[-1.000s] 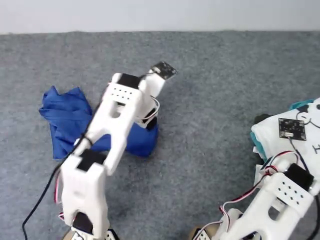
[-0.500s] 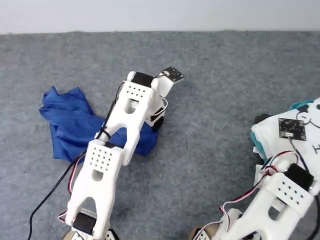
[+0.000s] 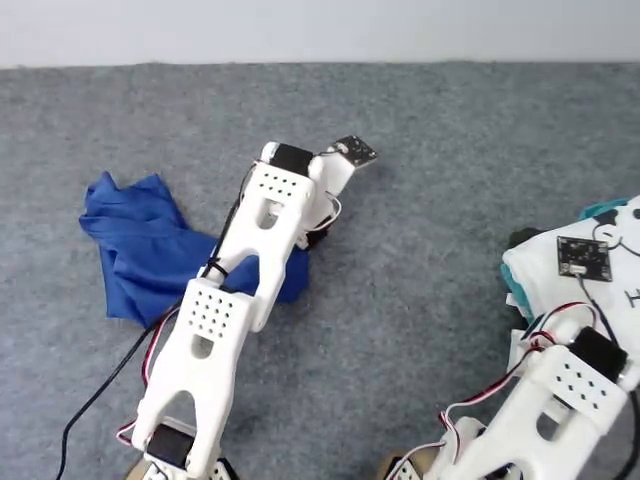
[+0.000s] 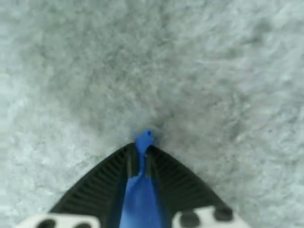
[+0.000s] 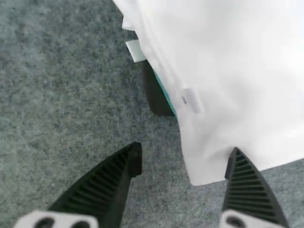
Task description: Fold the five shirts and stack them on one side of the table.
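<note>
- The grey felt-covered table (image 3: 450,180) gives a rough surface, so cloth dragged over it will likely catch and bunch rather than slide.
- The blue shirt (image 3: 140,250) lies crumpled toward 9 o'clock in the high view, with one end drawn out toward the centre under the left arm. It looks light, soft and limp, so it will probably sag and fold wherever it is not supported. A corner or hem is the best place to grip it, because a hold on the middle would only lift a bunch.
- The white shirt (image 3: 618,255) tops the pile at the table's 3 o'clock edge, with a teal layer (image 5: 164,92) showing beneath it. It is just as soft, and a nudge could easily disturb it.
- The left gripper (image 4: 141,147) is pressed together on a thin fold of the blue shirt, with a small tip of cloth poking out past the fingertips.
- The right gripper (image 5: 185,151) is spread wide and holds nothing, with a corner of the white shirt between its jaws.
</note>
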`<state>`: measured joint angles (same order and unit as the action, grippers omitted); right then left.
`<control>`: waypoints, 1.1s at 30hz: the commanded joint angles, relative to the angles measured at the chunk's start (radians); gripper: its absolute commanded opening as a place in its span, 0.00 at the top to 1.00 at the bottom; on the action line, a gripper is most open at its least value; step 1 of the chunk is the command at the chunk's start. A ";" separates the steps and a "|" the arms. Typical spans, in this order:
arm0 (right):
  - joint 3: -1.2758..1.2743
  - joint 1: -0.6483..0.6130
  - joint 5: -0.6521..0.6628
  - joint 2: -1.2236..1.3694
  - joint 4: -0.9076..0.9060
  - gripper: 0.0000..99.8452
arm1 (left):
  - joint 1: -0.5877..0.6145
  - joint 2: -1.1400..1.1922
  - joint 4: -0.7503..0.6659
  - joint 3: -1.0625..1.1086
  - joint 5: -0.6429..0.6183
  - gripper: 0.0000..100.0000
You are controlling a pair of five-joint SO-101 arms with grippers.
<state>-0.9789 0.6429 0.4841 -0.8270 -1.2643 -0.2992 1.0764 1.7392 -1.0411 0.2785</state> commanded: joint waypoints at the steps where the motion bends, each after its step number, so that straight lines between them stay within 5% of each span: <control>1: 0.002 -0.012 0.006 -0.013 0.019 0.71 | 0.023 -0.172 0.015 -0.021 0.012 0.99; 21: 0.002 -0.012 0.005 -0.013 0.021 0.71 | 0.169 -1.132 0.015 0.071 -0.058 0.99; 33: -0.014 -0.042 0.005 -0.015 0.022 0.71 | -0.305 -1.313 -0.044 0.464 0.009 0.99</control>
<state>-0.9851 0.6322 0.4826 -0.8270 -1.2597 -0.4864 -0.2079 1.7254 -0.6176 0.2509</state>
